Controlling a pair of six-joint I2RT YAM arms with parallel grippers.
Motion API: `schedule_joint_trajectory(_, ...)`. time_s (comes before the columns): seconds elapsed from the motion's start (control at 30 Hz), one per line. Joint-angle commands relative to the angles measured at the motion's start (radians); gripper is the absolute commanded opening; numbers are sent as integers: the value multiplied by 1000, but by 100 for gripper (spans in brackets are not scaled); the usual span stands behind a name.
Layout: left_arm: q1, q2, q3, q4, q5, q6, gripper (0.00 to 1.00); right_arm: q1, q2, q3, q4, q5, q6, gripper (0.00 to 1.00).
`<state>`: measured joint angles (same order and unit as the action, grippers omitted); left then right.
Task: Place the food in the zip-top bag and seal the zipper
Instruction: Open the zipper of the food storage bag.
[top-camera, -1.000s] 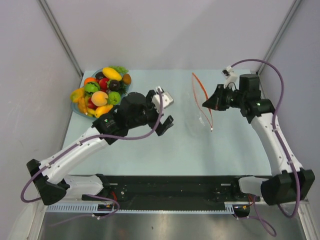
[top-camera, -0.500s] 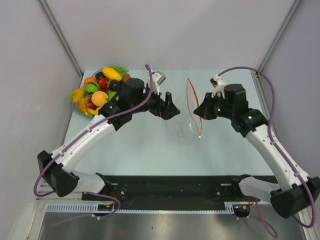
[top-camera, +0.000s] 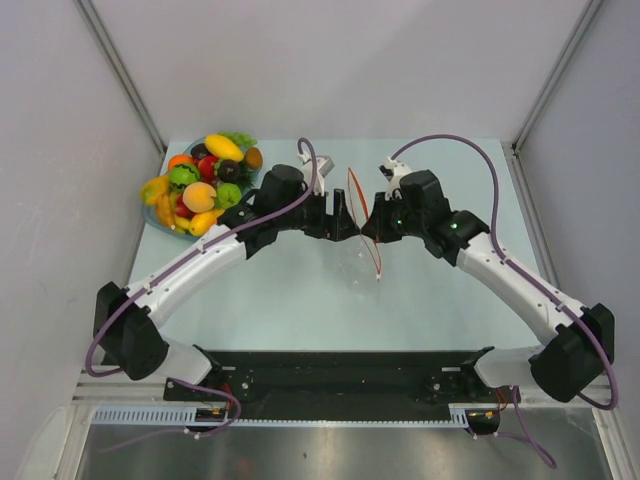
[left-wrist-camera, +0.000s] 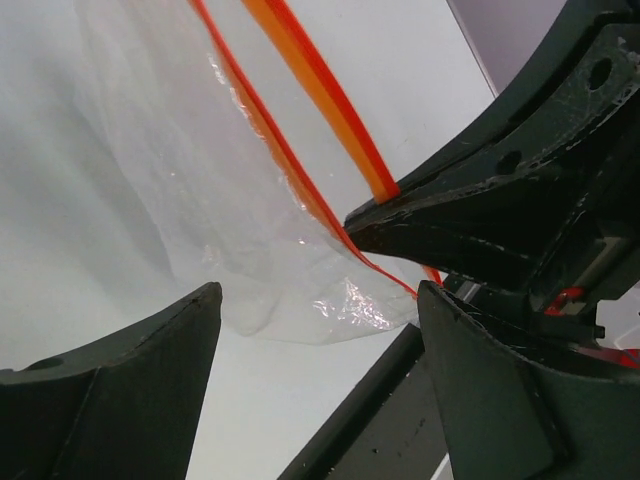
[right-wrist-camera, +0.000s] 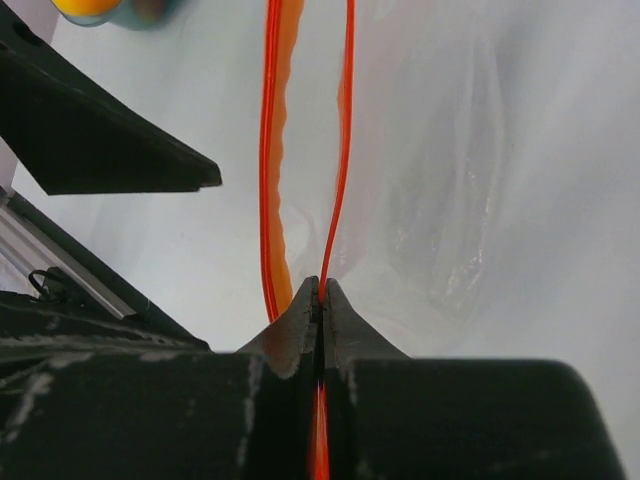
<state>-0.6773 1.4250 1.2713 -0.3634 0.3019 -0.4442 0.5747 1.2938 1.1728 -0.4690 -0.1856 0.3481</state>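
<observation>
The zip-top bag (top-camera: 364, 260) hangs crinkled over the table's middle, its red-orange zipper (top-camera: 352, 196) parted into a loop. My right gripper (top-camera: 369, 227) is shut on one strip of the zipper (right-wrist-camera: 343, 120), while the other strip bows away to the left. The clear bag (right-wrist-camera: 450, 200) sags beyond the fingertips. My left gripper (top-camera: 342, 214) stands open just left of the loop, facing the right one. In the left wrist view the bag (left-wrist-camera: 200, 180) hangs ahead of the left gripper (left-wrist-camera: 320, 292), with nothing between its fingers. The food (top-camera: 200, 195) is piled at the far left.
A translucent bluish dish (top-camera: 150, 215) holds the fruits and vegetables at the table's far left corner. Grey walls close in the table on both sides and at the back. The black base rail (top-camera: 340, 375) runs along the near edge.
The right gripper has carried the bag leftward toward the table's middle. The left gripper has swung down and rightward to the bag's open mouth, its jaws a little narrower.
</observation>
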Motion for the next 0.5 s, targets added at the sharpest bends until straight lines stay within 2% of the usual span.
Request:
schedule_joint_trajectory(0.0,8,0,-13,29,8,-71,83,37,55,76,61,40,12,0)
schedule_joint_trajectory(0.17,37,9,-42,37,8,-114,83,79,96,123,73,52,15,0)
schedule_joint_trajectory(0.27,86,22,-70,21,2,-146,79,88,101,131,73,45,19,0)
schedule_joint_trajectory(0.37,146,29,-101,29,20,-177,70,99,91,125,75,40,9,0)
schedule_joint_trajectory(0.43,162,34,-105,26,29,-168,61,100,85,114,76,44,6,0)
schedule_joint_trajectory(0.47,166,34,-105,27,32,-163,52,100,84,113,75,44,3,0)
